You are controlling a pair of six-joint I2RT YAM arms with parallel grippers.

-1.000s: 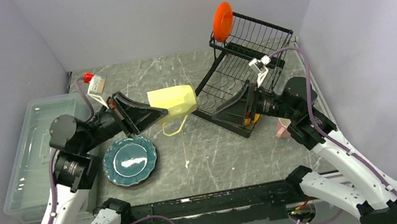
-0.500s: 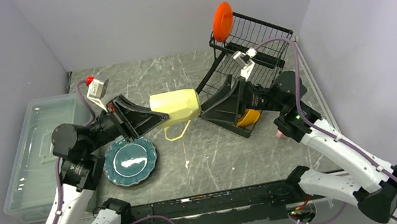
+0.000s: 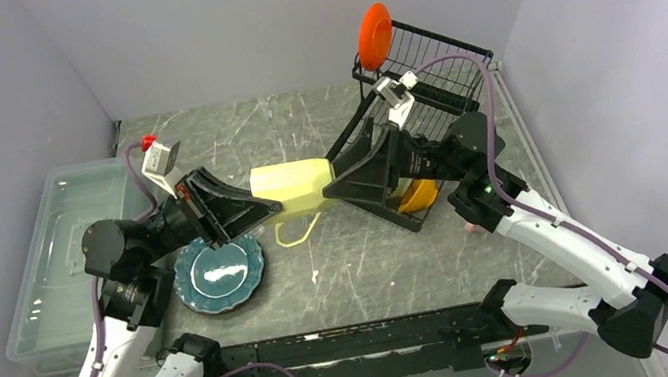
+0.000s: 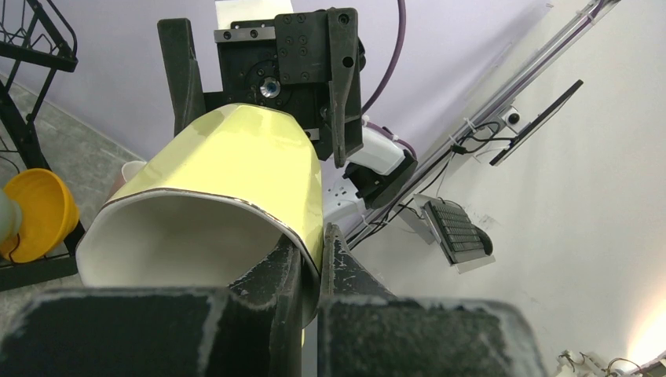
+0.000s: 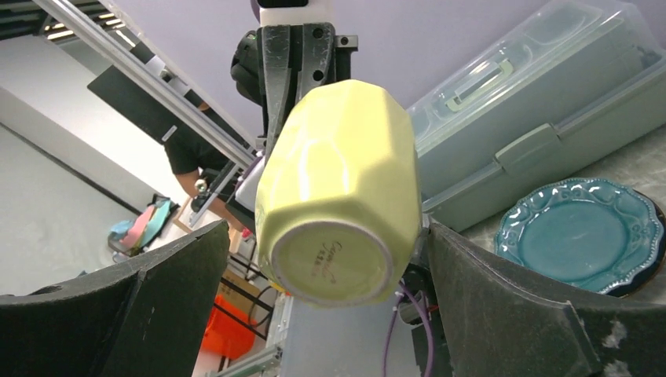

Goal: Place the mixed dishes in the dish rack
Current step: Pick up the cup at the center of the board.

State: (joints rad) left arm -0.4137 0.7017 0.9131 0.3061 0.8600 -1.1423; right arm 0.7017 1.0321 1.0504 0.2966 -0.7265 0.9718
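Observation:
My left gripper (image 3: pixel 265 210) is shut on the rim of the pale yellow mug (image 3: pixel 294 185) and holds it on its side above the table. In the left wrist view my fingertips (image 4: pixel 314 251) pinch the mug's wall (image 4: pixel 228 181). My right gripper (image 3: pixel 332 187) is open, its fingers on either side of the mug's base (image 5: pixel 334 196); a gap shows on one side. The black wire dish rack (image 3: pixel 422 68) stands at the back right, with the small orange-red plate (image 3: pixel 375 35) on its top edge and the orange-yellow bowl (image 3: pixel 417 195) in its lower tray. A teal plate (image 3: pixel 218 271) lies under my left arm.
A clear lidded bin (image 3: pixel 68 261) lies along the left wall and also shows in the right wrist view (image 5: pixel 534 102). A bit of something pink (image 3: pixel 470 224), perhaps the pink mug, peeks out behind my right arm. The pale green bowl partly shows in the rack.
My right gripper has swung left from the rack to the mug's base and now straddles it. My left arm has barely moved the mug.

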